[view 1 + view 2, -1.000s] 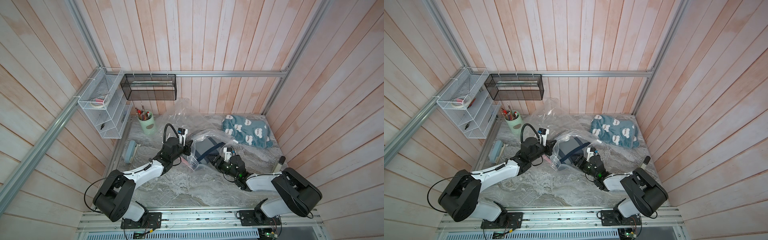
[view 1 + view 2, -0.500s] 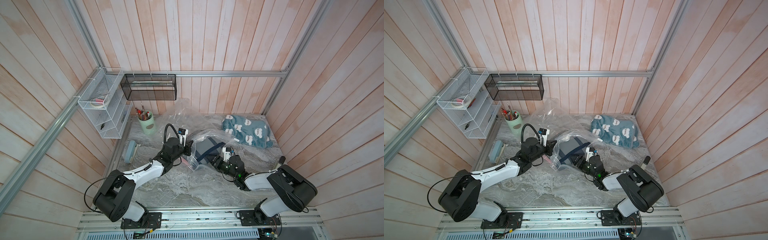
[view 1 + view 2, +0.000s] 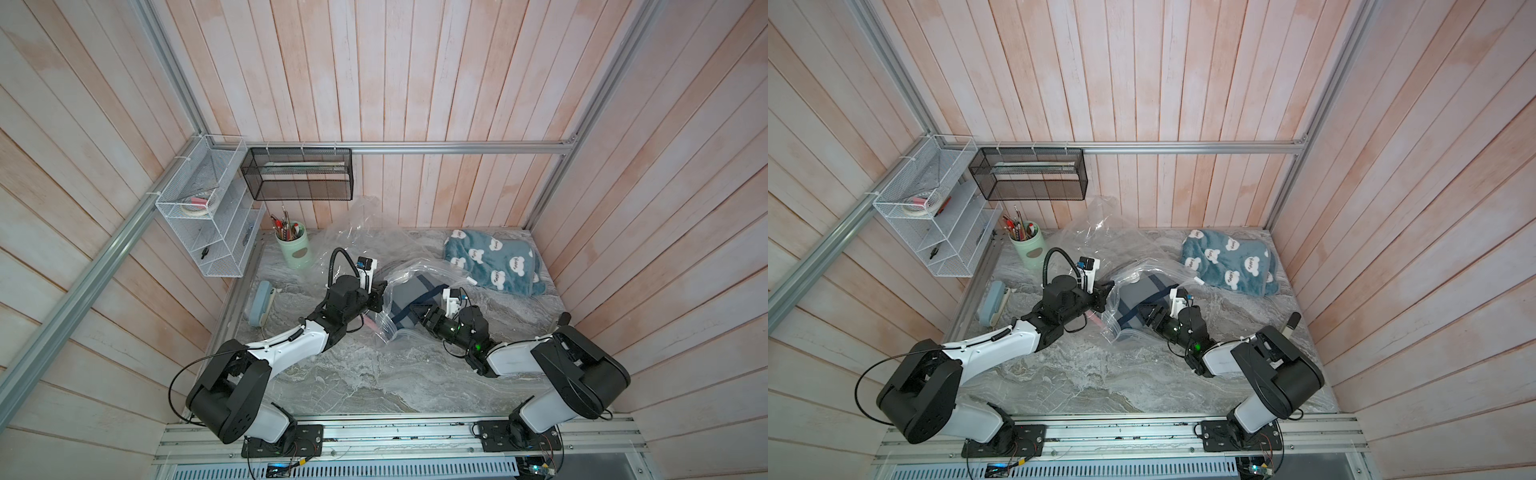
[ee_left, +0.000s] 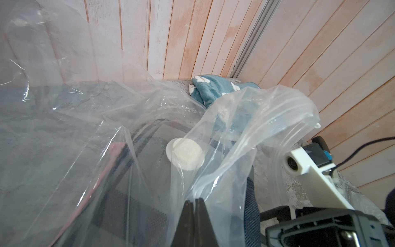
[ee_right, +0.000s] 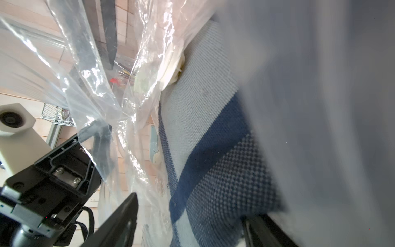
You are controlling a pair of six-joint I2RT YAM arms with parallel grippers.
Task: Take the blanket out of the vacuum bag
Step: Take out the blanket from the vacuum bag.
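The vacuum bag [image 3: 432, 266] [image 3: 1158, 266] lies crinkled mid-table with a grey blanket [image 3: 409, 293] [image 3: 1136, 299] with dark blue stripes inside. My left gripper [image 3: 380, 286] [image 4: 194, 200] is shut on a fold of the bag's plastic [image 4: 245, 119], holding it up near the round white valve [image 4: 188, 154]. My right gripper [image 3: 415, 311] [image 5: 190, 206] reaches into the bag's mouth and stands open. The blanket's [image 5: 203, 128] folded edge sits between its jaws, and one finger stays apart from the cloth, with plastic in the gap.
A teal blanket with white bears [image 3: 494, 259] lies at the back right, outside the bag. More loose clear plastic [image 3: 365, 224] rises at the back wall. A green pencil cup [image 3: 293, 247], a white wire shelf [image 3: 208, 220], a black mesh basket [image 3: 297, 174] and a blue pad [image 3: 259, 301] stand to the left.
The right arm has shifted slightly toward the bag while its gripper stays at the blanket. The left gripper keeps its hold and has not moved.
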